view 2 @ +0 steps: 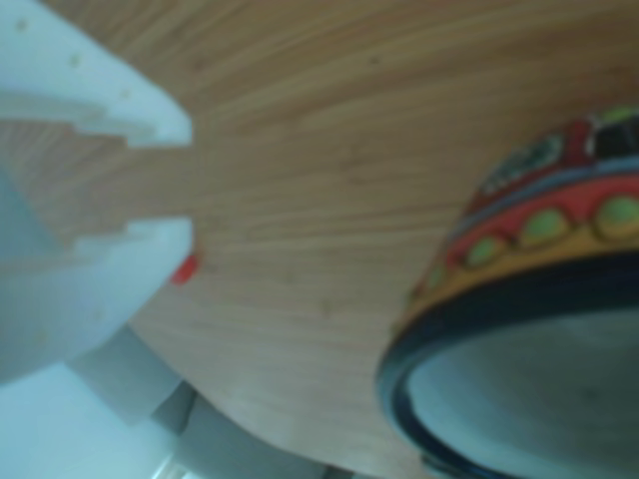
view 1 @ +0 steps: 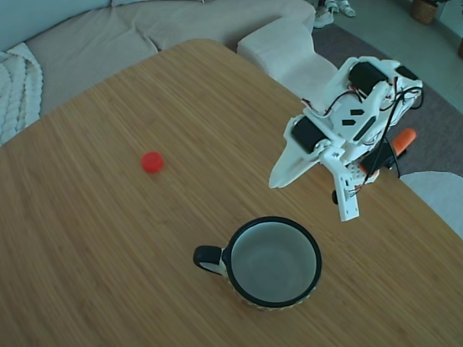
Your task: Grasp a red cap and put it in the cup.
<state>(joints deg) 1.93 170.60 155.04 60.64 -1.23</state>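
The small red cap (view 1: 152, 162) lies on the wooden table, left of centre in the fixed view. Nearer the front stands the cup (view 1: 239, 235), a black-rimmed mug with nothing inside and its handle pointing left. My white gripper (view 1: 311, 200) hangs open above the table just up and right of the cup, far from the cap, with nothing between its fingers. In the other view the gripper (view 2: 188, 180) enters from the left. The red cap (view 2: 184, 269) peeks out past the lower finger in the distance, and the cup's patterned wall (view 2: 519, 239) fills the right.
An orange clamp handle (view 1: 405, 139) sits behind the arm at the table's right edge. A beige sofa (view 1: 166, 29) runs along the back beyond the rounded table edge. Bare wood (view 1: 108, 246) surrounds the cap.
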